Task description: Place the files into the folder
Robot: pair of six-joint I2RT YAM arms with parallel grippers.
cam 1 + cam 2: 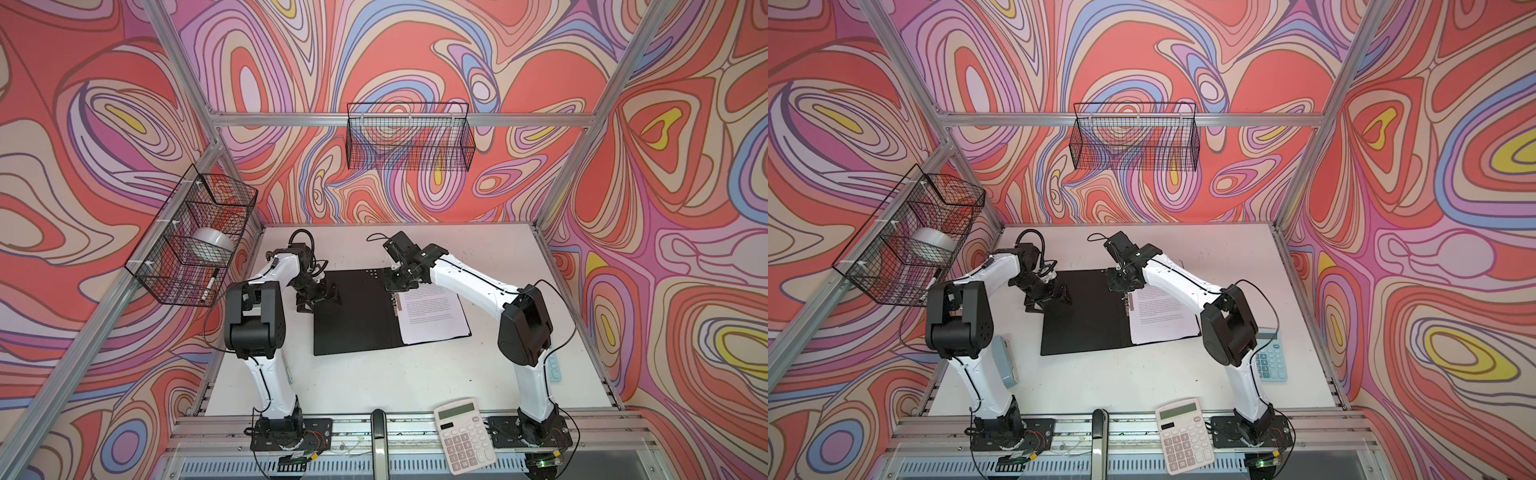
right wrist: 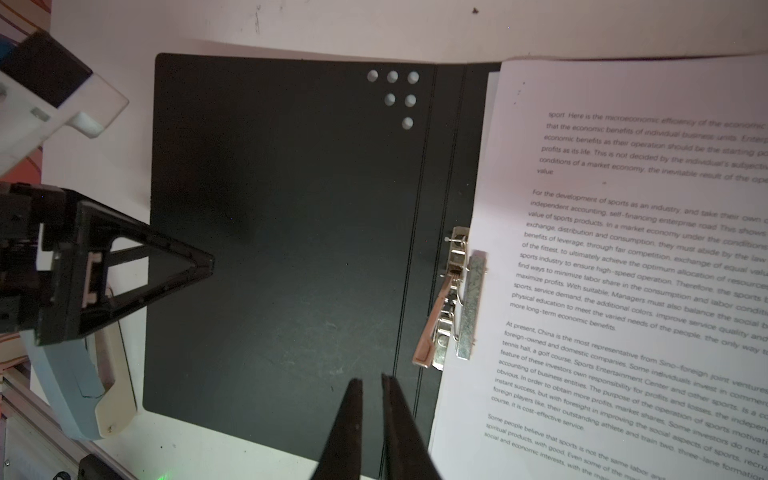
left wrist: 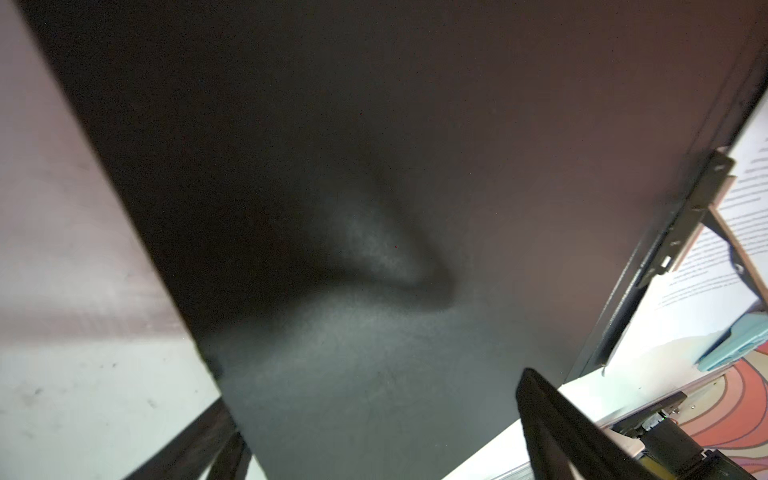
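1. Two fingers of the left hand [image 1: 319, 297] stand wide apart and empty, low over the left edge of the folder [image 1: 353, 320]. Whether they touch it I cannot tell.
2. The folder lies open on the counter [image 1: 395, 382], black inside up.
3. The right hand [image 2: 371, 384] is all but closed on nothing and hovers above the spine, near the metal clip [image 2: 457, 299].
4. The files [image 1: 432, 316] lie on the folder's right half, their near edge under the clip's bar.
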